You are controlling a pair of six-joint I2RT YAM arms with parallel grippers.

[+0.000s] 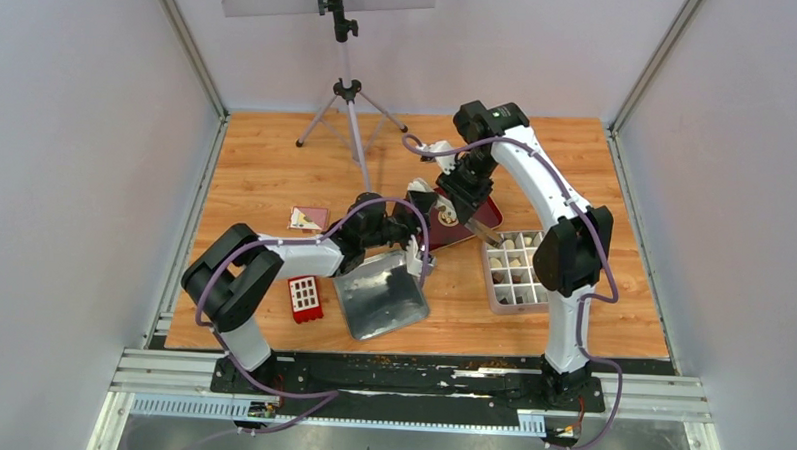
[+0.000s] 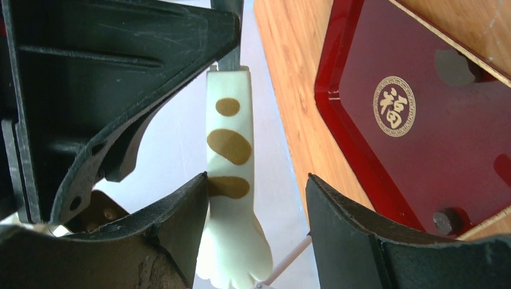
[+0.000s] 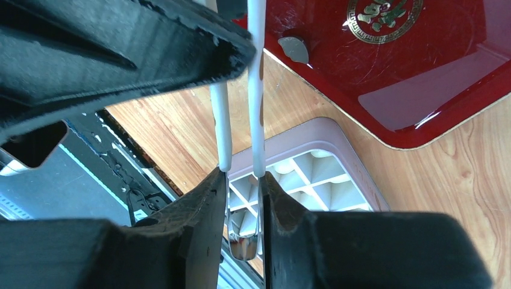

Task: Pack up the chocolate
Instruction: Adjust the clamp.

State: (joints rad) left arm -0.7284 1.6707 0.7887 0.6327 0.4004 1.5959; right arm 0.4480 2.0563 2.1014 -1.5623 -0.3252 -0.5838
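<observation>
R gripper (image 3: 242, 177) is hovering btwn red tray (image 2: 422, 156) and divided tray (image 3: 319, 135), jaws squeezing white tongs (image 3: 257, 90) w/ a metal tip. L gripper (image 2: 258, 179) is sitting just beside the red tray, jaws apart. A cat-paw piece (image 2: 229, 150) is standing btwn them, touching one jaw only. Chocolate (image 1: 514, 261) is lying mostly in the divided tray's cells on the bench (image 1: 277, 161), cream and dark mixed. Dark pieces are resting on the red tray.
</observation>
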